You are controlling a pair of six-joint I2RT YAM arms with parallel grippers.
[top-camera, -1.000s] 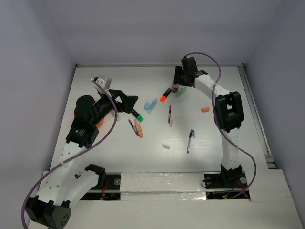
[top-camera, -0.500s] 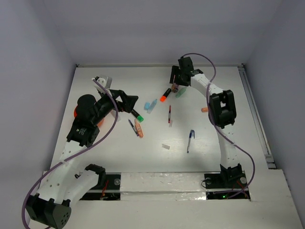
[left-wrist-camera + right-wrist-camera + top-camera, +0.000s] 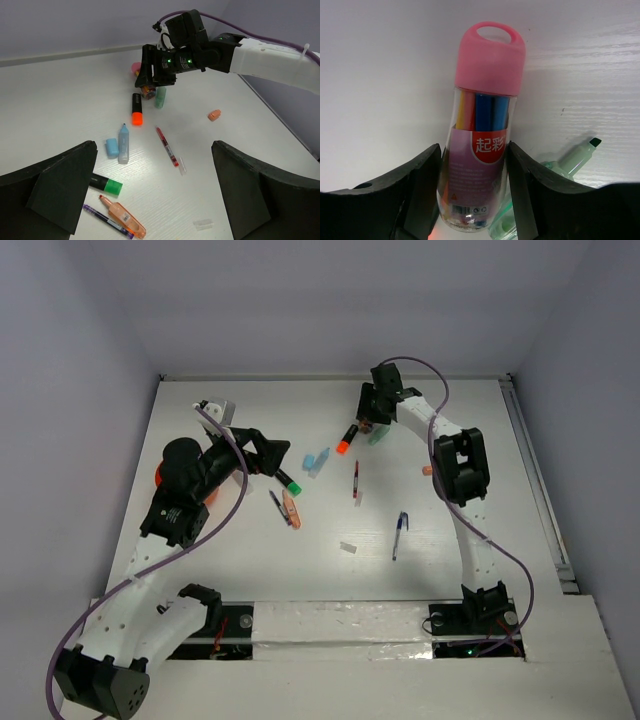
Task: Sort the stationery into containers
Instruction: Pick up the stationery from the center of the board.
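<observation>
The pink-capped tube (image 3: 482,150) lies flat on the table (image 3: 370,75) at its far centre, cap pointing away from the right wrist camera. It sits between the fingers (image 3: 422,190) of the right gripper (image 3: 474,147). The fingers are set at a middling width, with one pad against each side of the labelled body. The tube has not been raised from the surface.

The tube is judged to be a clear, rigid plastic case filled with coloured pens, so it should be light but smooth-walled. Because the section is round, rolling or slipping between the pads is to be expected. Hold should be taken across the labelled body near mid-length. The pink cap should be avoided, as it may pull off under load.

A pale green highlighter (image 3: 570,157) lies just beside the tube on the right finger's side and may be dragged along.

The left gripper (image 3: 152,145) is held wide and empty above other loose stationery. The orange-red pot (image 3: 159,478) is mostly hidden behind the left arm.
</observation>
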